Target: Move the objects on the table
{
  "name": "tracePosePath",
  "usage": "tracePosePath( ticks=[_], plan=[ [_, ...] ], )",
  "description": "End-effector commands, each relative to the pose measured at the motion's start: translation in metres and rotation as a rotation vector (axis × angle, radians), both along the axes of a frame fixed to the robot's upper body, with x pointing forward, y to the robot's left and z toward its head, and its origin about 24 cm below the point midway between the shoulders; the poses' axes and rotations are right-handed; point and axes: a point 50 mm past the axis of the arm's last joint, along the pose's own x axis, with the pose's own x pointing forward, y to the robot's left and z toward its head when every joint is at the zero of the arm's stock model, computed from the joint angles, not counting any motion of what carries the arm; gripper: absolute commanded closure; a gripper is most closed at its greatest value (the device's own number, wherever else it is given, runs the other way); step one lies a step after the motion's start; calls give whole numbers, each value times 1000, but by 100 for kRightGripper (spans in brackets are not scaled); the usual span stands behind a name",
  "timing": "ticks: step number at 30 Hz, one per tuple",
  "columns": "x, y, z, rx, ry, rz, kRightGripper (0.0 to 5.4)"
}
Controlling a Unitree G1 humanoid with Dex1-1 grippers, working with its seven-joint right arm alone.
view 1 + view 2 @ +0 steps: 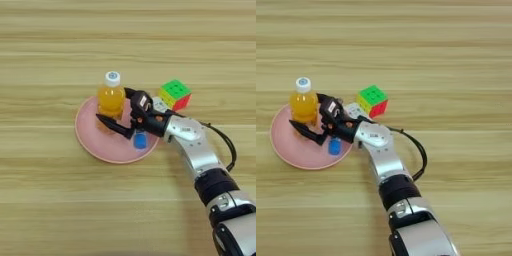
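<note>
Over the pink plate point(95, 145) our hand point(117, 112) sits spread, grasping nothing, so we might tip the orange bottle point(111, 97).

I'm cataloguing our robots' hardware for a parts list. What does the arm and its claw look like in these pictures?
The right arm's silver metallic forearm is rounded, broken by a black band towards the elbow, with more silver casing below. A thin black cable loops along its outer side. The black two-fingered claw has long tapering fingers, and a small white marking sits on its black wrist housing.
</note>
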Motion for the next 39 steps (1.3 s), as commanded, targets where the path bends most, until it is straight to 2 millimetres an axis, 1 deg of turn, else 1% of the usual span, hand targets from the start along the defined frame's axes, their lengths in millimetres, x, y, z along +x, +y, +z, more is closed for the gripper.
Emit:
tracePosePath(
  ticks=[1, 3, 5, 6, 14, 18, 20, 25, 27, 29, 34, 39],
  plan=[
    [17, 3, 37, 45, -136, -18, 145],
    [17, 3, 37, 49, -136, -20, 161],
    [18, 3, 38, 58, -136, -25, 190],
    [18, 3, 38, 62, -137, -26, 193],
    [19, 2, 45, 103, -151, -35, 194],
    [22, -4, 53, 161, -166, -54, 194],
    [25, -9, 60, 192, -186, -74, 194],
    [35, -30, 80, 229, -235, -145, 194],
    [40, -43, 90, 238, -261, -186, 194],
    [46, -61, 103, 248, -294, -242, 194],
    [54, -102, 125, 247, -354, -375, 195],
    [59, -136, 138, 221, -380, -496, 195]
  ],
)
